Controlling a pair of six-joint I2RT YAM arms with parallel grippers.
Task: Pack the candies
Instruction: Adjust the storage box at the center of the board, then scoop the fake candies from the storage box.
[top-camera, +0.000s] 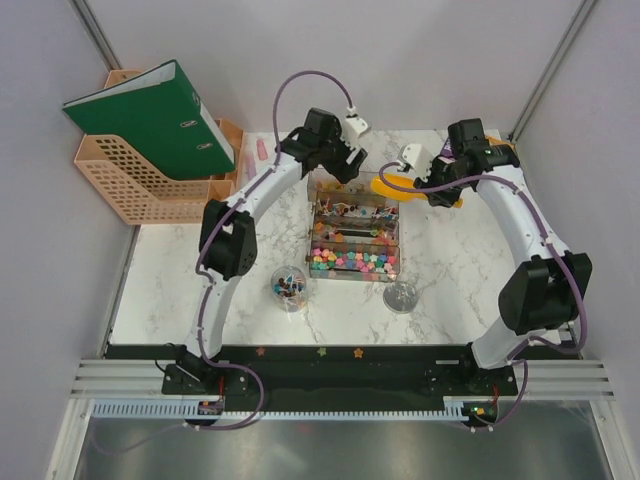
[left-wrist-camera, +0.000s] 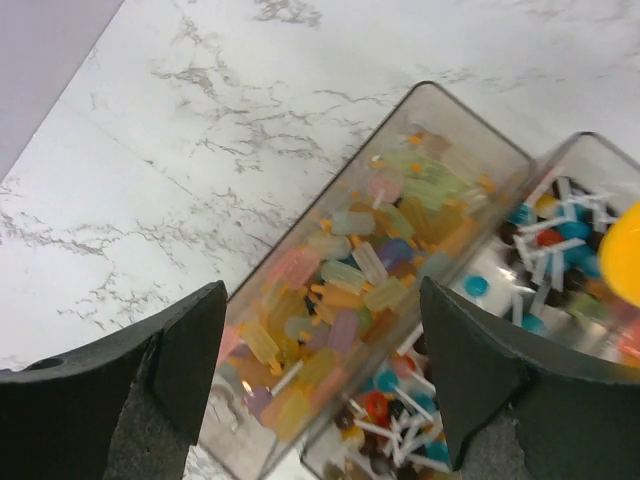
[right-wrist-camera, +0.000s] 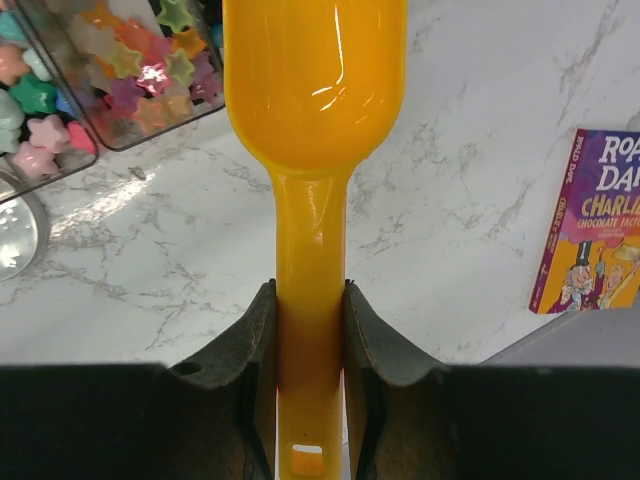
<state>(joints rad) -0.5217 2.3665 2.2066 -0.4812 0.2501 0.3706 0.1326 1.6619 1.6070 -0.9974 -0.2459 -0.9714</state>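
Nearest the arm bases, at seven o'clock from the clear divided box (top-camera: 312, 222), a clear cup (top-camera: 289, 288) stands on the marble table (top-camera: 170, 280) with a small heap of coloured pieces in it. At five o'clock from the box sits a second clear round cup (top-camera: 401, 296); I cannot tell whether anything is in it. Most of the candies (top-camera: 355, 262) lie in the box's nearest row, a bright band of pink, green, yellow, orange and blue stars. The rows behind hold other sweets: pastel pieces in one and white-sticked ones beside them, seen from the left wrist.

Over the box's far edge, at about twelve o'clock, the left gripper (top-camera: 345, 165) hangs with its fingers (left-wrist-camera: 185, 355) spread wide and holding nothing, the pastel row right beneath the gap. At two o'clock from the box the right gripper (top-camera: 428, 186) has its fingers (right-wrist-camera: 262, 340) pressed onto the handle of the orange scoop (right-wrist-camera: 315, 100), whose bowl points toward the box's far right corner and looks bare. A paperback book (right-wrist-camera: 595, 225) lies on the marble at three o'clock from the scoop in the right wrist view.

Farthest off, at ten o'clock from the box, a green binder (top-camera: 150, 115) leans in a peach file rack (top-camera: 125, 185)
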